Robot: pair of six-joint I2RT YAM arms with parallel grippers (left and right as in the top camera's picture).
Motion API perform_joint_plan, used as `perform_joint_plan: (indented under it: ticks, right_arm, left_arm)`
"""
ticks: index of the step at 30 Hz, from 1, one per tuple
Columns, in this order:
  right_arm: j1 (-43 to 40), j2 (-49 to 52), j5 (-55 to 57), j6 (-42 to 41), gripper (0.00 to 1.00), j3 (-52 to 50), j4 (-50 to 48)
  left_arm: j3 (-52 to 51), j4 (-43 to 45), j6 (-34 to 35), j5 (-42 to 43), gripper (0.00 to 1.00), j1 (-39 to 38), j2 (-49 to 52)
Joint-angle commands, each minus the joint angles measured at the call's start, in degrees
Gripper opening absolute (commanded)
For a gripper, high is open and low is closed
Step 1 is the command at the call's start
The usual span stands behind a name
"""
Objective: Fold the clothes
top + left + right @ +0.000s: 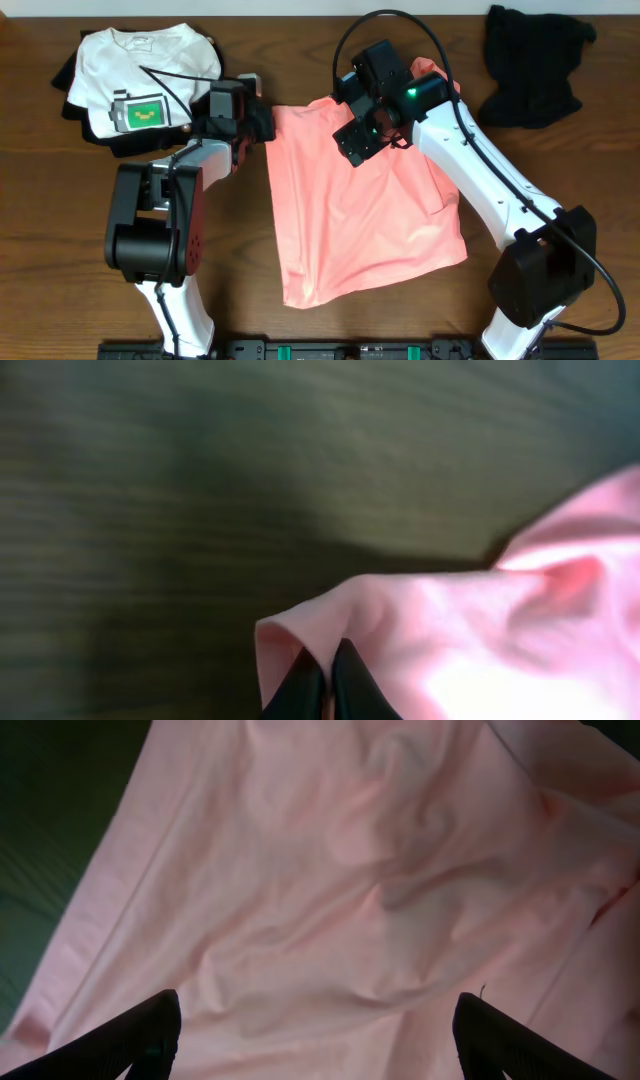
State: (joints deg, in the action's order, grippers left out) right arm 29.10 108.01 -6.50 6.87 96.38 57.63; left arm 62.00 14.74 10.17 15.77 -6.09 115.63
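Note:
A salmon-pink T-shirt (pixel 360 215) lies spread in the middle of the table, plain side up, no print showing. My left gripper (pixel 268 122) is shut on the shirt's upper left corner; in the left wrist view the black fingertips (pixel 328 678) pinch a fold of pink cloth (pixel 480 640). My right gripper (pixel 360 140) is open and hovers over the shirt's upper middle; in the right wrist view its fingers (pixel 315 1035) stand wide apart above rumpled pink fabric (pixel 340 870).
A white T-shirt (pixel 140 70) with a green and yellow print lies on dark garments at the back left. A black garment (pixel 530 65) is bunched at the back right. Brown wooden table (pixel 60 250).

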Motion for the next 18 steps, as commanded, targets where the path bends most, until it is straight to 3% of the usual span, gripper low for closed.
perform_joint_plan:
  ticks: [1, 8, 18]
  right_arm:
    - [0.15, -1.2, -0.35, -0.63, 0.85, 0.59, 0.0]
    - [-0.44, -1.18, 6.62, -2.23, 0.84, 0.59, -2.29]
    - [-9.05, 1.84, 12.02, -5.6, 0.88, 0.55, -18.1]
  left_arm:
    - [1.03, 2.14, 0.96, -3.02, 0.06, 1.79, -0.26]
    - [2.82, 2.54, 1.33, -2.97, 0.06, 5.51, -1.73]
    - [2.84, -0.33, 3.65, -2.93, 0.06, 6.01, -2.19]
